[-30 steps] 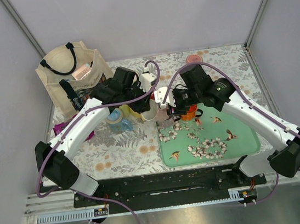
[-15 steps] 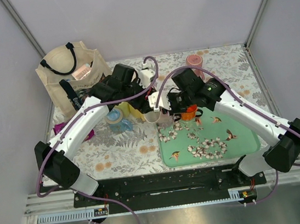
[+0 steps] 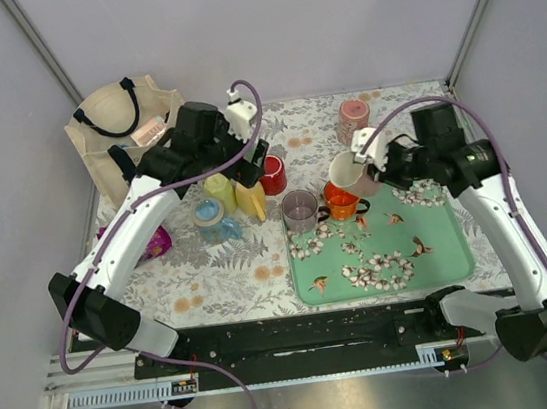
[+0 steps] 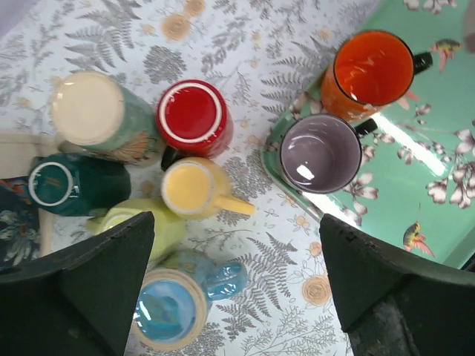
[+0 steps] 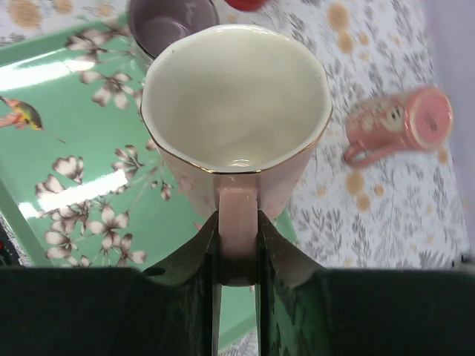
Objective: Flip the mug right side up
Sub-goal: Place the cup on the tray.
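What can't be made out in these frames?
- Top view: the left arm covers the teal mug and its cream-bottomed neighbour; only the left wrist view shows them.
- Top view: magenta object half under the left arm, unidentifiable.
- Top view: tote bag contents too small.
- Right wrist view: the held mug hides its own base, so its height over the tray is unclear.

2 mugs (image 3: 300,208) on tray's (image 3: 440,243) far-left corner, mug cluster (image 3: 219,191) left, bag (image 3: 95,147) behind it
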Robot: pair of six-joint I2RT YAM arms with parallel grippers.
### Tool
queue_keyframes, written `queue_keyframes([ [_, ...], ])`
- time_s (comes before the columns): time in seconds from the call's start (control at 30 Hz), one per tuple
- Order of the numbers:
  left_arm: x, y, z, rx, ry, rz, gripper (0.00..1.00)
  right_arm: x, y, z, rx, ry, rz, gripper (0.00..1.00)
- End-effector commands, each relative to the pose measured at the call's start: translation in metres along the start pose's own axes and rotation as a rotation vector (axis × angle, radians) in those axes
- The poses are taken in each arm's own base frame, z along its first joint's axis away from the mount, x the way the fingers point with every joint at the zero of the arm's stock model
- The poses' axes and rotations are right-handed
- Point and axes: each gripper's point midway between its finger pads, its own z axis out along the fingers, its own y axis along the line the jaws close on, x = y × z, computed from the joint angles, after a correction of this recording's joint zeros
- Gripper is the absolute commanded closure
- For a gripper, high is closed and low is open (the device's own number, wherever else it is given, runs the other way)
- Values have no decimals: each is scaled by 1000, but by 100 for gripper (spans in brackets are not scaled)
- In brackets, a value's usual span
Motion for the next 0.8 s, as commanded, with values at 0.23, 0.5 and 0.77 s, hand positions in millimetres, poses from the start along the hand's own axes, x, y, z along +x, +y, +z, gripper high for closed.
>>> queue_keyframes([
  [0.23,-48,1,-31,28,-178,26,4,79,-20,-13,149,-52,326,100],
  [0.5,-32,1,-41,8,-164,58,4,127,-27,1,144,-3,387,100],
  [0.77,-35,2,-49,5,-177,58,4,168,-18,33,68,71,436,100],
])
